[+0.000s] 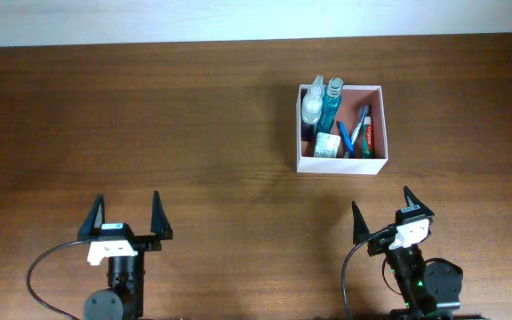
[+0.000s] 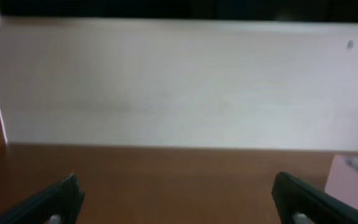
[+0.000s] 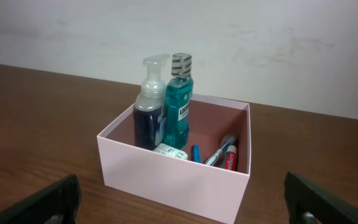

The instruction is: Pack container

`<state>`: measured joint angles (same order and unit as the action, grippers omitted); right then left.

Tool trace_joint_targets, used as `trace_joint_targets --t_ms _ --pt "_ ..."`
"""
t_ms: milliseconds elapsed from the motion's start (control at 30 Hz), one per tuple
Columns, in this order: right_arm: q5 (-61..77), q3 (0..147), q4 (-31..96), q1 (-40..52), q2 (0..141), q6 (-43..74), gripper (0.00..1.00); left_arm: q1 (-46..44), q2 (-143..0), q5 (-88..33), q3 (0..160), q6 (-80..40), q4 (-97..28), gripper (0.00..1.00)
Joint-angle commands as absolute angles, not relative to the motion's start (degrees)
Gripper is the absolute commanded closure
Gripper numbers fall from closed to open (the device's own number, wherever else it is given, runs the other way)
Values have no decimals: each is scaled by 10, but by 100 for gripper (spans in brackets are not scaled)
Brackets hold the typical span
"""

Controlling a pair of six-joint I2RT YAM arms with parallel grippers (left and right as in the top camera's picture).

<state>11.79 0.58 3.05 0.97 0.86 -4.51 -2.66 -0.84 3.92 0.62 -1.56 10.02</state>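
Observation:
The container (image 1: 340, 165), a square white-walled box with a pinkish-brown inside, stands on the table at the back right; it also shows in the right wrist view (image 3: 166, 174). Inside it stand a foam pump bottle (image 1: 312, 105) and a teal mouthwash bottle (image 1: 332, 103). A small green-and-white packet (image 1: 328, 146), a blue toothbrush (image 1: 357, 126) and a red toothpaste tube (image 1: 369, 135) lie beside them. My left gripper (image 1: 124, 219) is open and empty at the front left. My right gripper (image 1: 388, 213) is open and empty, in front of the container.
A pale wall (image 1: 149, 20) runs along the table's far edge. In the left wrist view (image 2: 176, 199) the same wall fills the upper part, and a corner of the container (image 2: 353, 183) shows at the right edge.

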Motion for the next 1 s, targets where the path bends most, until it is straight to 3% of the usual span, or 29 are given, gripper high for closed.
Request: trace_joint_targets --t_ms 0,333,967 --pt "113 3 35 15 7 -43 1 -23 -3 45 5 -15 66 0" --pt "113 3 35 15 7 -43 1 -17 -3 44 5 -15 -43 1" --pt "113 3 35 15 7 -43 1 24 -3 43 5 -15 -43 1"
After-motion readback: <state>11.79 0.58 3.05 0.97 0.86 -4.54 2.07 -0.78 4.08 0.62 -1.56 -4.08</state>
